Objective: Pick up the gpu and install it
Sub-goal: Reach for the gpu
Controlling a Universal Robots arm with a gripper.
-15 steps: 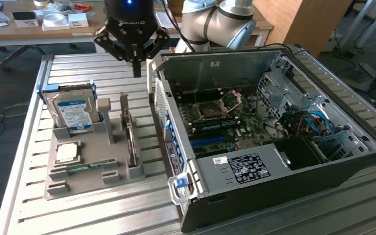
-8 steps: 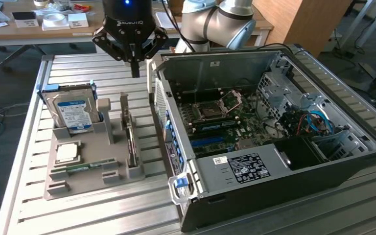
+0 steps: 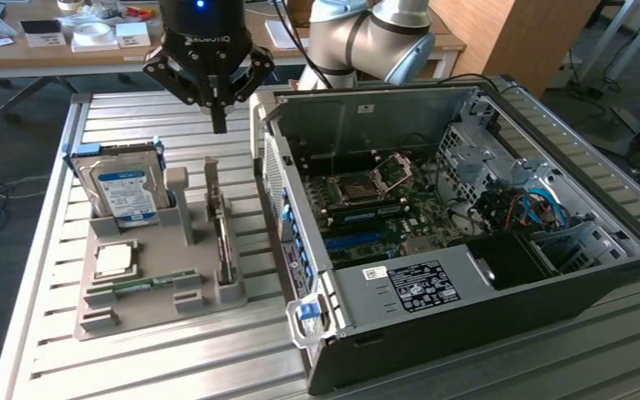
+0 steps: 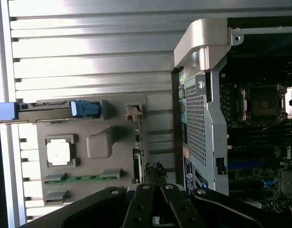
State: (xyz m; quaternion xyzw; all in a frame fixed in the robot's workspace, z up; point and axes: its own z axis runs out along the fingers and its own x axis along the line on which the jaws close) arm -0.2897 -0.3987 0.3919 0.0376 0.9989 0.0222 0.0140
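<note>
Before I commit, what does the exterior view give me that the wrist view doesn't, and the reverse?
Exterior view: the arm, the desk behind, the power supply and blue cables, and how high the shut, empty jaws hang above the tray. Wrist view: the graphics card from above, edge-on, upright in its slot, apart from the case. Shared: tray, card, hard drive, processor, memory stick, open case.

Gpu (image 3: 222, 242): one
Hard drive (image 3: 126, 193): one
Memory stick (image 3: 142, 285): one
Processor chip (image 3: 114, 260): one
Grey holder (image 3: 153, 315): one (four parts sit in it, one of each kind above)
Computer case (image 3: 465, 321): one
Robot arm (image 3: 376, 33): one
Hand (image 3: 219, 125): one
Slatted surface (image 3: 131, 362): one
</note>
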